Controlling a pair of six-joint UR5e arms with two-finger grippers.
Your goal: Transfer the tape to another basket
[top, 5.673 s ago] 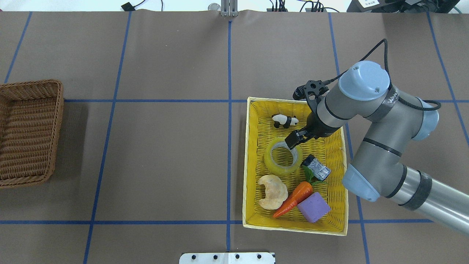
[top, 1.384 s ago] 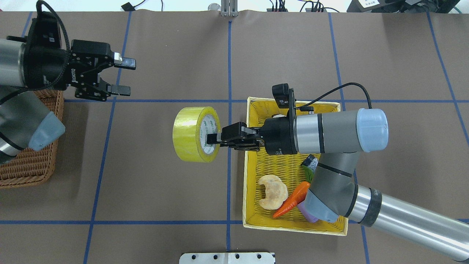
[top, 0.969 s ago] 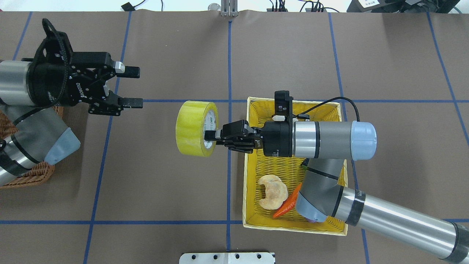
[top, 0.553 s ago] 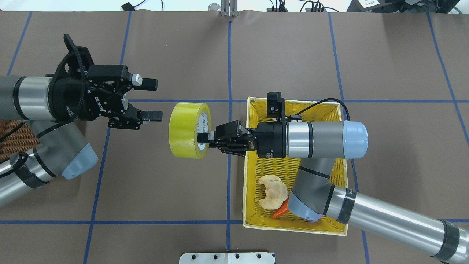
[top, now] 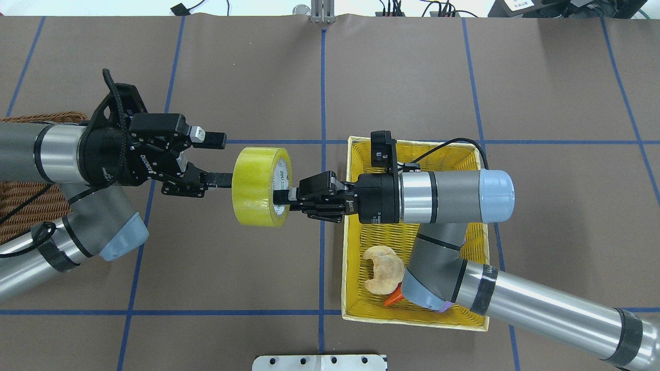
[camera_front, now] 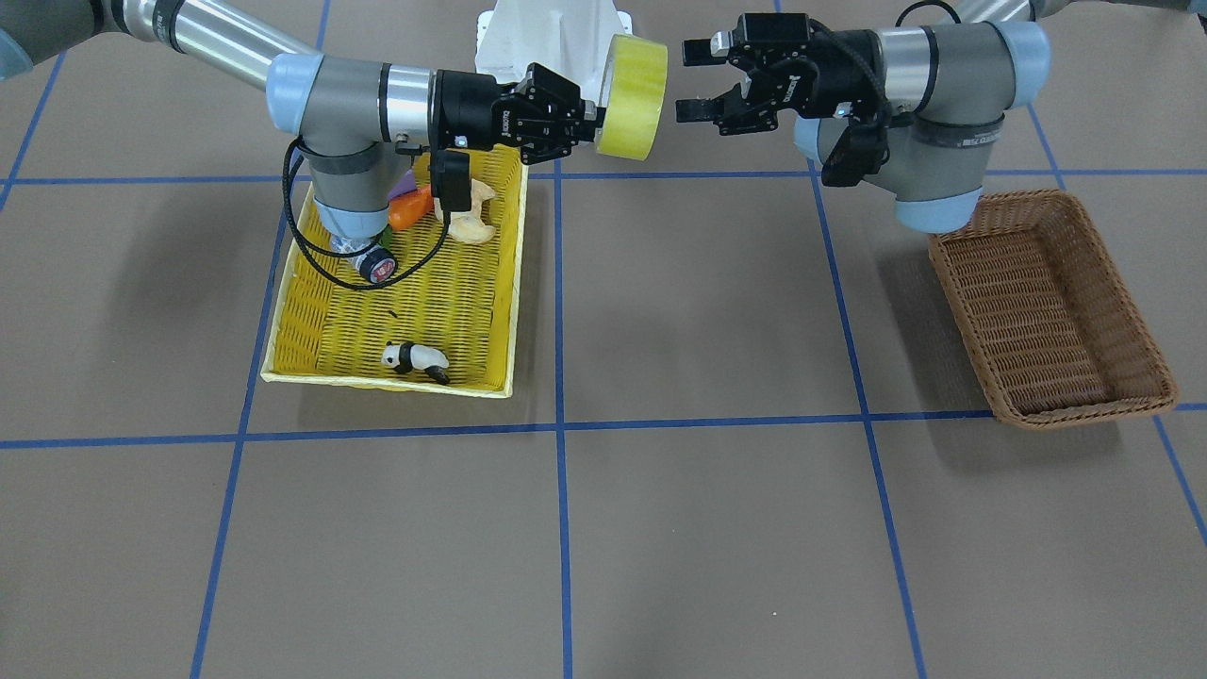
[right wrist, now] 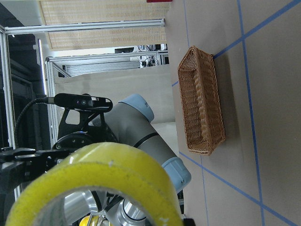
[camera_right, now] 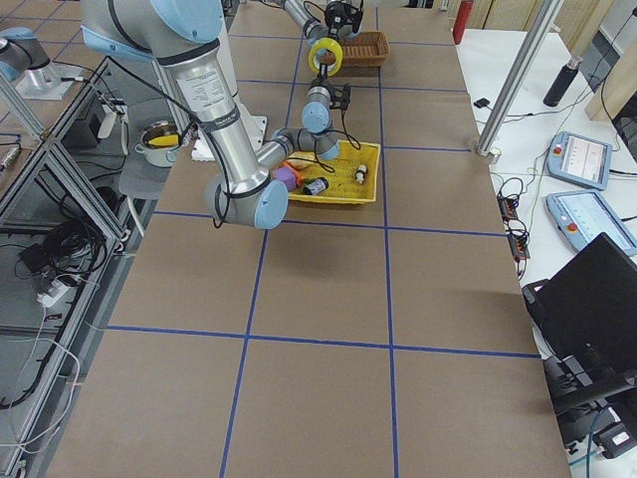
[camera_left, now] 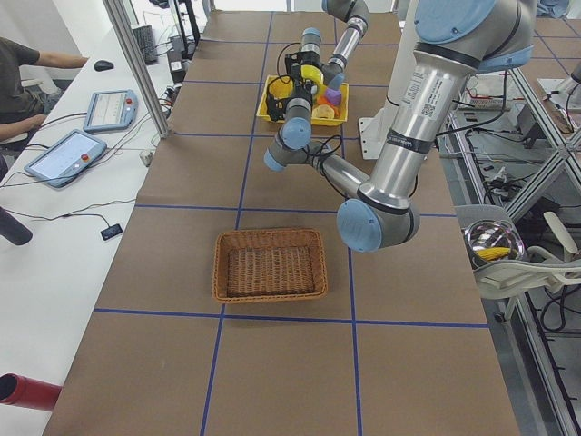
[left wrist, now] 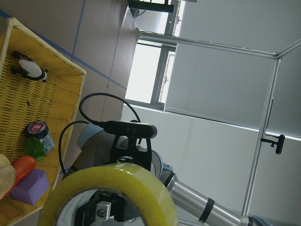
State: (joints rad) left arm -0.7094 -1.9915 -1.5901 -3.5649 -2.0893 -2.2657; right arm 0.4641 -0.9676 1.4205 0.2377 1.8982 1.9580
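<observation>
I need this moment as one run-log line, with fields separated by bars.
phase: handover approach | right gripper: shut on tape | left gripper: open, facing tape, not gripping | basket: empty

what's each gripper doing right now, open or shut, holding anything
Left gripper: open, empty, jaws facing the tape.
Right gripper: shut on the tape's rim, holding it off the table.

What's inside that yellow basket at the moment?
A toy panda, a small can, a carrot, a pastry and a purple block. The right arm partly covers the carrot and block.
</observation>
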